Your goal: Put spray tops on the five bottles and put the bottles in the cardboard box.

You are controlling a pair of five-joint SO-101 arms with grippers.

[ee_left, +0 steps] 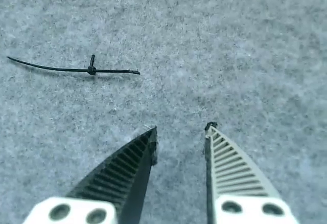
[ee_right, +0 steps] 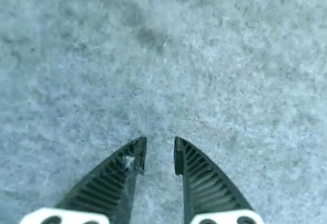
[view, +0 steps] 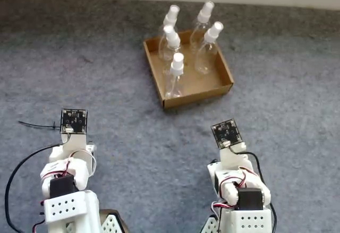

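bottles (view: pixel 174 78): five, spray tops (view: pixel 177 59) on, in box (view: pixel 197 98)
left gripper (ee_left: pixel 181 130): jaws parted, empty, box ahead-right
right gripper (ee_right: pixel 159 142): jaws narrowly parted, empty, box ahead-left

Thin black cable tie (ee_left: pixel 91 70) flat on the speckled grey carpet (ee_left: pixel 230 55)

Rough, fuzzy grey cloth (view: pixel 106 73) lies under me. The bottles (view: pixel 204 56) are clear glossy plastic, their spray tops (view: pixel 177 63) white plastic; the box (view: pixel 196 96) matt brown cardboard. My left claw (ee_left: pixel 181 131) is ribbed matt plastic.
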